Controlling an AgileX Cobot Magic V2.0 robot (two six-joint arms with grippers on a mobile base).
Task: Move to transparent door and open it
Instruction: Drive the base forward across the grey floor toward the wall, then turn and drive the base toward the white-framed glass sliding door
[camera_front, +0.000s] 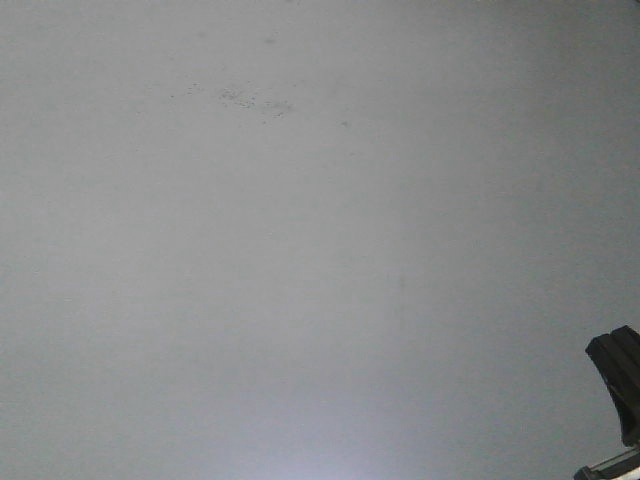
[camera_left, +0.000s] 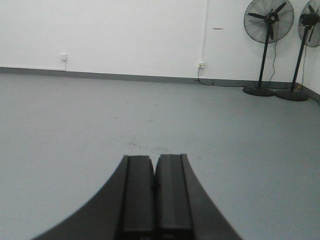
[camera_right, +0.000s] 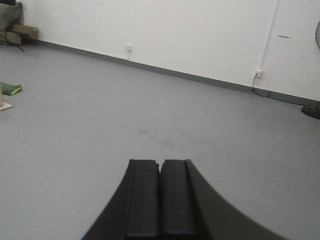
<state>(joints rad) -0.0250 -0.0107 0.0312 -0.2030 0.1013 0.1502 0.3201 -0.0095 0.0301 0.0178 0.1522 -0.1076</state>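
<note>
None of my three feeds shows the transparent door, so I cannot place it from here.

The left claw (camera_left: 154, 167) has its two black fingers (camera_left: 138, 195) pressed flat together along their length, with nothing gripped. The right claw (camera_right: 160, 170) is the same: fingers meeting at a thin seam and nothing held. Both point out over bare grey floor (camera_left: 75, 130).

On the left wrist feed, a patch of dark specks (camera_left: 145, 145) lies on the floor just ahead of the fingertips. Beyond it is a white wall (camera_left: 125, 30) with a grey skirting strip. Two pedestal fans (camera_left: 268, 22) stand near the right corner, the farther one cut by the frame edge.

On the right wrist feed, a green object (camera_right: 10, 88) lies on the floor at the far left, half out of frame. A brown pile (camera_right: 15, 32) sits in the top-left corner, too cropped to identify.

The front camera gives me only a flat grey surface. A dark ribbed piece (camera_front: 615, 385) pokes in at the lower right; it is my right claw.
</note>
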